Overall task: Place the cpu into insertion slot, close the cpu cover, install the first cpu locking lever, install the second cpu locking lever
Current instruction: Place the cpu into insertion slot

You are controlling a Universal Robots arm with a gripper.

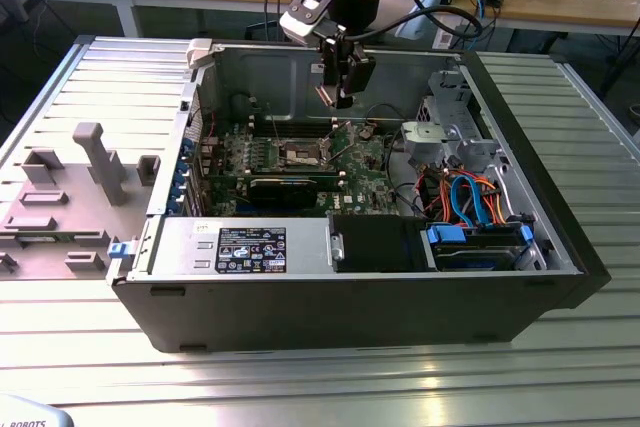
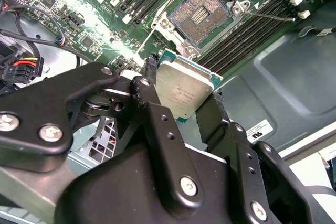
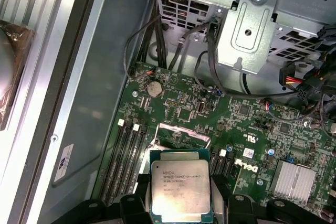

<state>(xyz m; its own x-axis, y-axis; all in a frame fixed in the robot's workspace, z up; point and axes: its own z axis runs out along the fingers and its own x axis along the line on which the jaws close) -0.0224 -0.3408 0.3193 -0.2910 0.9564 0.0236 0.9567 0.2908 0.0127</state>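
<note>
The gripper (image 1: pixel 340 85), closed on the edges of the cpu (image 3: pixel 178 190), holds it above the board (image 1: pixel 368 175), with the bare insertion slot (image 1: pixel 303 154) at about seven o'clock in the exterior view, so any tilt or offset could crush its pins.

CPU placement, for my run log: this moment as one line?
gripper: shut on cpu | cpu: in air, not seated | insertion slot: empty

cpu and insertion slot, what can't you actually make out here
- cpu: one edge is cut off by the picture's border, first wrist view.
- insertion slot: partly hidden behind the cpu, first wrist view.
- end effector: what it grips is too small to tell, exterior view.
</note>
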